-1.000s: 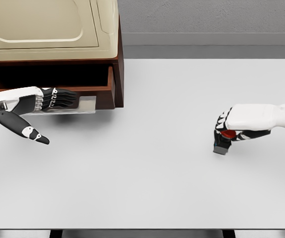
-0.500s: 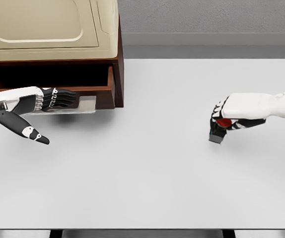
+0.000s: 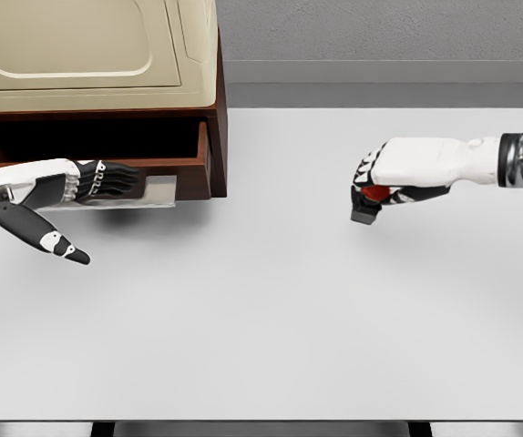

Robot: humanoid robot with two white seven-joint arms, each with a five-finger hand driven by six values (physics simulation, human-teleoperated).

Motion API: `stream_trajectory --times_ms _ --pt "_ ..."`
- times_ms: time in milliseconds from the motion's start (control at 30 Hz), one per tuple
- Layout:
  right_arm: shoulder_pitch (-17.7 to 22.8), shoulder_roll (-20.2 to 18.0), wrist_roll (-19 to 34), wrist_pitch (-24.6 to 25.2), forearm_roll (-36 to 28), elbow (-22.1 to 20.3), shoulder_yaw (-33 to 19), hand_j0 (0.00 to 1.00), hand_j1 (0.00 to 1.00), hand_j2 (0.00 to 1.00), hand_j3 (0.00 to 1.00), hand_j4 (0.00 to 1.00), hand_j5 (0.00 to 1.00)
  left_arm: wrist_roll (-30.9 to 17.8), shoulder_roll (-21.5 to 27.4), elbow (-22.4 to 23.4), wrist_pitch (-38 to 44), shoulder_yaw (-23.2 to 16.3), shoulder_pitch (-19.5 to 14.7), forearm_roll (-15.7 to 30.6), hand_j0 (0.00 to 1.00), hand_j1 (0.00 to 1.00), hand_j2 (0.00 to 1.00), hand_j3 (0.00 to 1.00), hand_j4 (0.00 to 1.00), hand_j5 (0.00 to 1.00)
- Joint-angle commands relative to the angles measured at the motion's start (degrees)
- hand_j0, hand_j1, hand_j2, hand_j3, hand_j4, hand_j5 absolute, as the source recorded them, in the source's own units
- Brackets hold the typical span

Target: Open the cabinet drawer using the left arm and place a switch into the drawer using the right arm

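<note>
The brown cabinet (image 3: pixel 218 109) stands at the table's back left with its drawer (image 3: pixel 97 146) pulled open. My left hand (image 3: pixel 107 182) reaches in from the left, its fingers curled on the drawer's pale handle (image 3: pixel 157 192) at the drawer front. On the right, my right hand (image 3: pixel 375 187) is shut on the switch (image 3: pixel 367 207), a small dark block with a red button, and carries it above the table right of the middle.
A cream appliance (image 3: pixel 88 45) sits on top of the cabinet. The white table (image 3: pixel 271 309) stretches between the two hands, with a grey wall behind it.
My right hand has lifted the switch and carried it left and up, toward the cabinet. The left hand and the drawer have not moved.
</note>
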Motion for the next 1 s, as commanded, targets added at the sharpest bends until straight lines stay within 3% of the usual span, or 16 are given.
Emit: stream_trajectory --times_ms 0,533,967 --pt "-0.09 1.41 -0.02 0.16 0.94 0.03 -0.05 0.51 0.51 0.51 0.51 0.51 0.51 -0.08 -0.02 0.18 0.05 -0.28 0.0 -1.43 1.0 1.0 1.0 1.0 1.0 1.0" --pt "-5.54 9.23 -0.02 0.16 4.11 0.03 0.12 0.51 0.51 0.51 0.51 0.51 0.51 -0.08 -0.29 0.18 0.05 1.92 0.0 -0.46 1.0 1.0 1.0 1.0 1.0 1.0" --pt "-11.78 12.84 -0.02 0.16 4.11 -1.2 0.3 0.51 0.51 0.51 0.51 0.51 0.51 -0.08 -0.02 0.18 -1.53 2.71 -1.23 1.03 1.0 1.0 1.0 1.0 1.0 1.0"
